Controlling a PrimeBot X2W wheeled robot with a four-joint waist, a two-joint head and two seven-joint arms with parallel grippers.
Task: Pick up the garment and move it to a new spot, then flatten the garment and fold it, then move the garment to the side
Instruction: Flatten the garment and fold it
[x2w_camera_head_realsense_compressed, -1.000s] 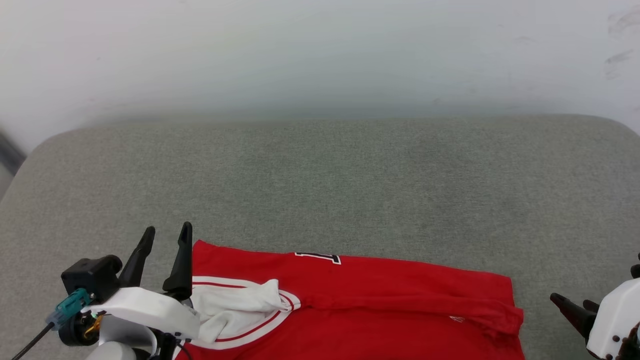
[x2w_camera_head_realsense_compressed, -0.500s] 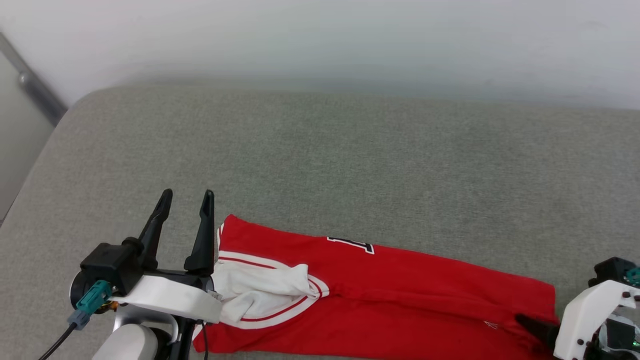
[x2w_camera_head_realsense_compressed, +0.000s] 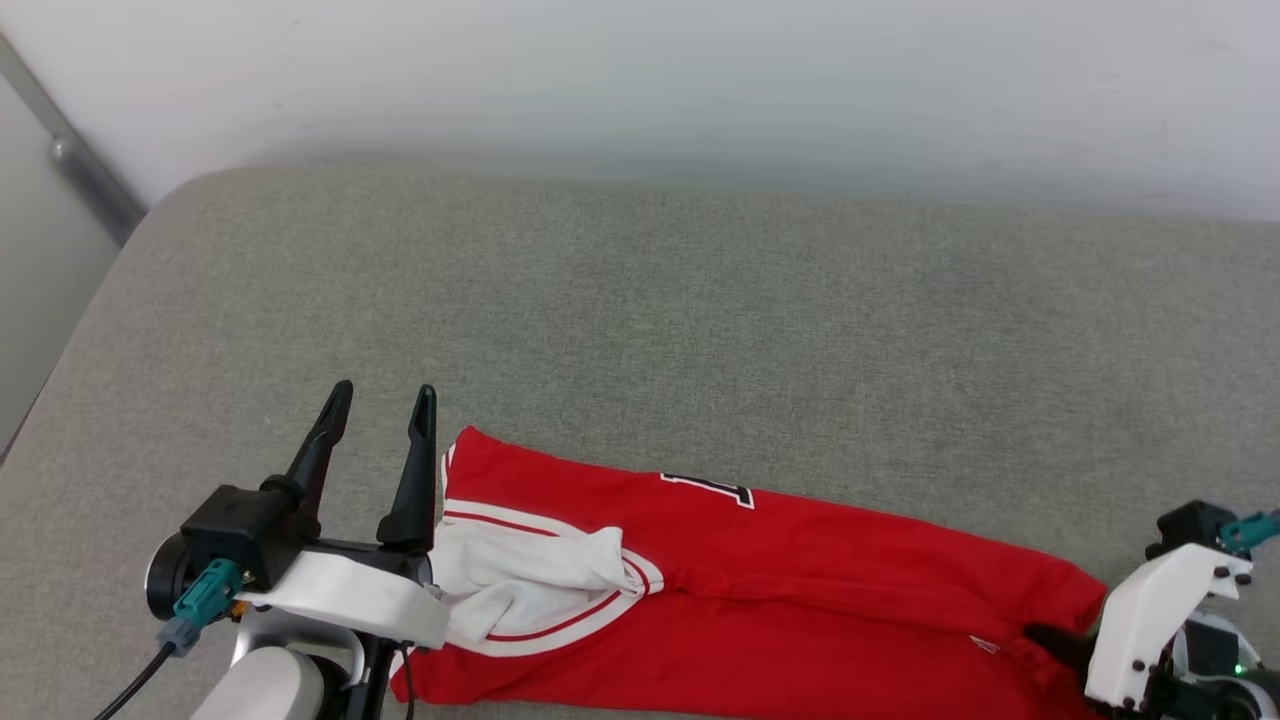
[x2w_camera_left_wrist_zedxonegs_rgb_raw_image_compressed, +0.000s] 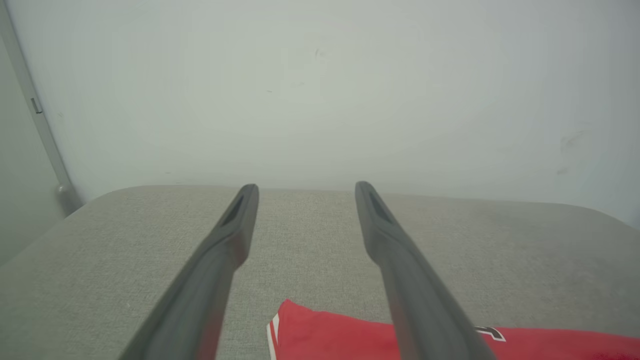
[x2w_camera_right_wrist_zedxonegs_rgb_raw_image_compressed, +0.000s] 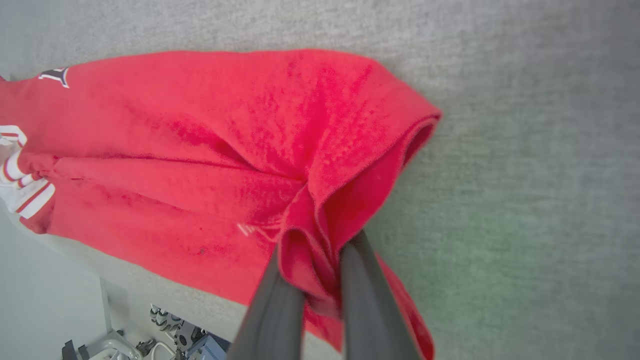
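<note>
**Head view.** The garment (x2w_camera_head_realsense_compressed: 800, 590) lies as a long red strip along the near edge of the grey cushion (x2w_camera_head_realsense_compressed: 700, 330), running left to right. A bunched white sleeve (x2w_camera_head_realsense_compressed: 520, 585) with red-white trim sits at its left end. A fragment of black, white-outlined lettering (x2w_camera_head_realsense_compressed: 708, 489) shows at its far edge. The left gripper (x2w_camera_head_realsense_compressed: 385, 390) stands just beside the garment's left end, jaws apart with nothing between them. The right gripper (x2w_camera_head_realsense_compressed: 1045, 640) is at the garment's right end, its dark tips against the red cloth.

**Left wrist view.** The left gripper (x2w_camera_left_wrist_zedxonegs_rgb_raw_image_compressed: 306, 187) points toward the pale wall (x2w_camera_left_wrist_zedxonegs_rgb_raw_image_compressed: 320, 75). Its two fingers are spread wide above bare cushion. The garment's red corner (x2w_camera_left_wrist_zedxonegs_rgb_raw_image_compressed: 340, 340) lies below, between the fingers and toward the right one. The gripper touches nothing.

**Right wrist view.** The right gripper (x2w_camera_right_wrist_zedxonegs_rgb_raw_image_compressed: 317, 250) is clamped on the garment (x2w_camera_right_wrist_zedxonegs_rgb_raw_image_compressed: 225, 125). A gathered fold of the red hem is pinched between the two fingers (x2w_camera_right_wrist_zedxonegs_rgb_raw_image_compressed: 365, 300), and the cloth puckers toward the grip. The rest of the garment lies on the cushion.
</note>
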